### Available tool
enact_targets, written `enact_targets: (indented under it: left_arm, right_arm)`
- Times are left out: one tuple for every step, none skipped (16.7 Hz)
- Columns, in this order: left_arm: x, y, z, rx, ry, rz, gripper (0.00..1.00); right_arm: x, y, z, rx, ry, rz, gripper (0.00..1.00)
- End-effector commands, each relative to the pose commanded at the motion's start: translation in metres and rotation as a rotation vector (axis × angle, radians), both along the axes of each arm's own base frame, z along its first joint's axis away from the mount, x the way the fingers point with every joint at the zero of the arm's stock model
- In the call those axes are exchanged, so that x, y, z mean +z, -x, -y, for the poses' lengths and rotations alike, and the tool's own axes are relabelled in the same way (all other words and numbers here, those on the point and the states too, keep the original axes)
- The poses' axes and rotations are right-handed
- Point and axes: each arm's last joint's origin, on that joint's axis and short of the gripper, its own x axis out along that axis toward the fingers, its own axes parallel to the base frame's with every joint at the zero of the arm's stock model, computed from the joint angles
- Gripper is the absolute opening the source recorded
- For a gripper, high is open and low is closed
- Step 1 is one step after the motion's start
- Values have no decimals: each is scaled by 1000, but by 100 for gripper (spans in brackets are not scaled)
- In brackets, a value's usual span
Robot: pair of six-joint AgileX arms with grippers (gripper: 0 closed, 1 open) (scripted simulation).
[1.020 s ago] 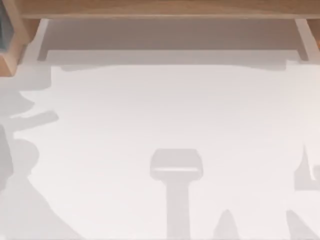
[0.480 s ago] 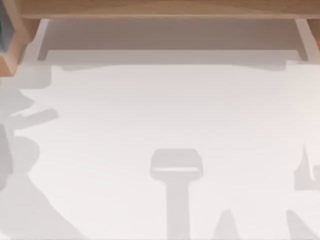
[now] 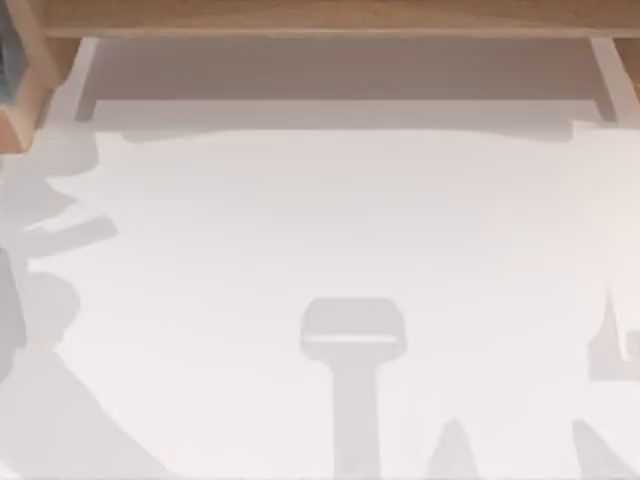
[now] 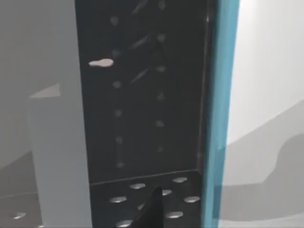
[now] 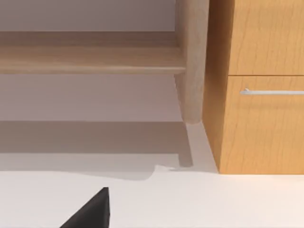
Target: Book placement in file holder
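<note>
Looking down from the top, I see a smooth white table point(image 3: 330, 220) crossed by grey shadows, with a wooden ledge point(image 3: 330, 18) along its far edge. My left wrist view shows a dark perforated file holder point(image 4: 142, 95) beside the book point(image 4: 223, 109), teal-edged and white-faced, upright against the holder's wall; one dark fingertip point(image 4: 153, 209) of my left gripper pokes in, and its spread I cannot tell. My right wrist view shows a wood-grain drawer cabinet point(image 5: 261, 85) with a metal handle point(image 5: 271, 91), and one dark fingertip point(image 5: 90, 211) of my right gripper over the table, its opening unclear.

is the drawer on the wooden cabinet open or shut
Shut. In the right wrist view the drawer front sits flush with the wooden cabinet, its handle not pulled out.
</note>
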Motion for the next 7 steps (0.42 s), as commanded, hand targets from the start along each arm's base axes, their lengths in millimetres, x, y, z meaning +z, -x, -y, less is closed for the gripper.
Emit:
enact_targets:
  left_arm:
    - [0, 0, 0, 0, 0, 0, 98]
    - [0, 0, 0, 0, 0, 0, 100]
    - [0, 0, 0, 0, 0, 0, 100]
    - [0, 0, 0, 0, 0, 0, 100]
    - [0, 0, 0, 0, 0, 0, 100]
    - [0, 0, 0, 0, 0, 0, 100]
    - [0, 0, 0, 0, 0, 0, 100]
  right_arm:
    - [0, 0, 0, 0, 0, 0, 100]
    - [0, 0, 0, 0, 0, 0, 100]
    - [0, 0, 0, 0, 0, 0, 100]
    - [0, 0, 0, 0, 0, 0, 100]
    - [0, 0, 0, 0, 0, 0, 100]
    - [0, 0, 0, 0, 0, 0, 100]
    - [0, 0, 0, 0, 0, 0, 100]
